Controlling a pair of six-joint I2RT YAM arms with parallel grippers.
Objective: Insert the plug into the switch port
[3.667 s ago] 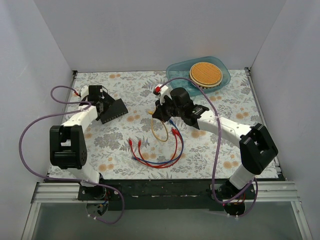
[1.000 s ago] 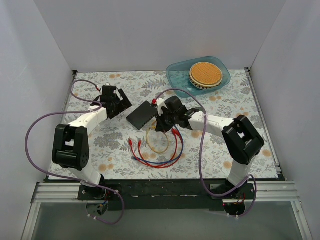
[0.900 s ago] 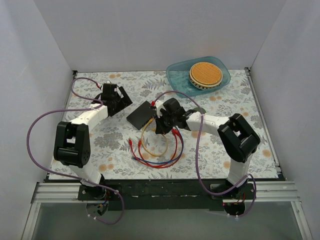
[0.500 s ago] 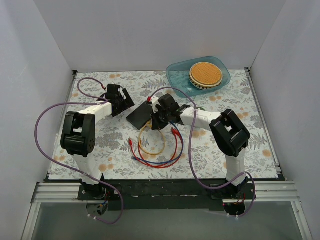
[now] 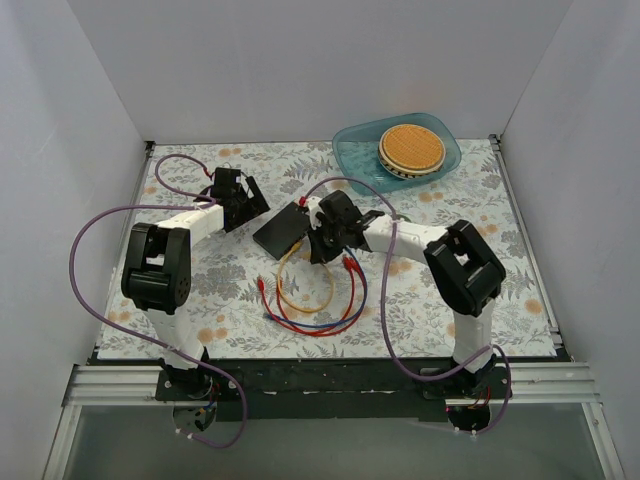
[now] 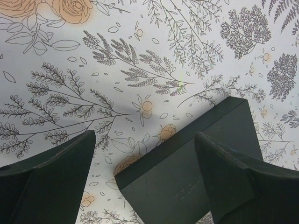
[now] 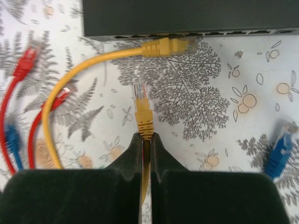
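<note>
The switch [image 5: 282, 228], a flat matte black box, lies mid-table; its port edge [image 7: 187, 31] faces my right gripper. My right gripper [image 5: 318, 238] [image 7: 146, 137] is shut on the yellow cable just behind its plug [image 7: 141, 105], which points at the port edge a short way off, apart from it. The cable's other yellow plug [image 7: 169, 46] lies sideways along that edge. My left gripper [image 5: 243, 200] [image 6: 145, 137] is open, with the switch's far corner [image 6: 187, 172] between its fingers, partly under the right finger [image 6: 238, 182].
Red and blue cables [image 5: 320, 310] loop on the flowered mat in front of the switch, with red plugs [image 7: 25, 63] and a blue plug [image 7: 278, 158] near my right gripper. A blue tray [image 5: 360, 145] with a round waffle plate stands at the back right.
The switch has moved from the left side to mid-table and my left gripper has let go of it. My right gripper has lowered the yellow plug to a short way off the port edge.
</note>
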